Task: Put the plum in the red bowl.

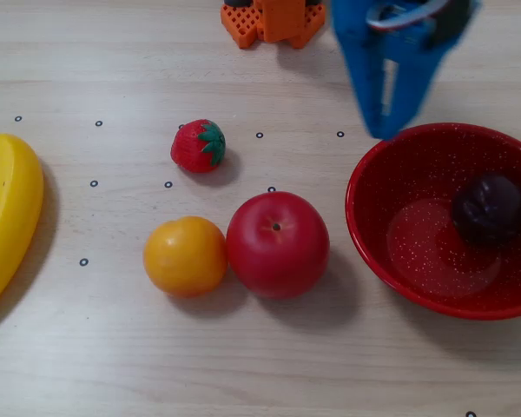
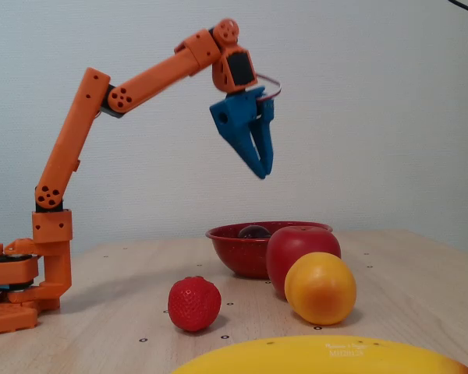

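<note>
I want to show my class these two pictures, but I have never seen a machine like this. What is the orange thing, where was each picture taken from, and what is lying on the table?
The orange thing is a small jointed robot arm ending in a blue two-finger gripper. One fixed view looks down on the wooden table; the other looks from the side at table height. On the table lie a banana, a strawberry, an orange fruit, a red apple and a red bowl. The plum sits inside the bowl. The gripper holds nothing and hangs high above the bowl, its fingers nearly together.
</note>
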`<state>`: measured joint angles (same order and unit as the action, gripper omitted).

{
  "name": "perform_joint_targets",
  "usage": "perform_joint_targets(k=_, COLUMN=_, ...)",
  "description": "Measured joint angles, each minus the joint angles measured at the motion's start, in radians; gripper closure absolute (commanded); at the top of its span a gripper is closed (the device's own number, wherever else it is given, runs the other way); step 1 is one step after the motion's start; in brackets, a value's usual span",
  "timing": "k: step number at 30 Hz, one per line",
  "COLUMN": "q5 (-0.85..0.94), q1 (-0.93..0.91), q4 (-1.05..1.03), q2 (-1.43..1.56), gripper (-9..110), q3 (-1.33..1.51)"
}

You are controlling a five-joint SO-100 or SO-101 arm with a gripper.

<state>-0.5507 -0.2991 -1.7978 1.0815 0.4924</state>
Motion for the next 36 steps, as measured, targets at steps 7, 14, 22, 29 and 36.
perform_joint_targets(k=7, q5=0.097, q1=0.083, q4=0.000, q2=0.221, gripper=101, q3=0.121)
perform_joint_targets(k=14, q5=0.210, q1=0.181, q4=0.021, q2=0.492, gripper=101, q3=0.546)
perform_joint_targets(k=22, q5=0.216, q1=0.256, q4=0.207, q2=0.868, gripper=96, q3=1.094)
perform_joint_targets(k=29, q5=0.179, q1=0.321, q4=0.282, q2=1.137, gripper=101, q3=1.397)
perform_joint_targets(k=36, q5=0.107, q1=0.408, q4=0.511, q2=1.488, gripper=101, q3=1.850)
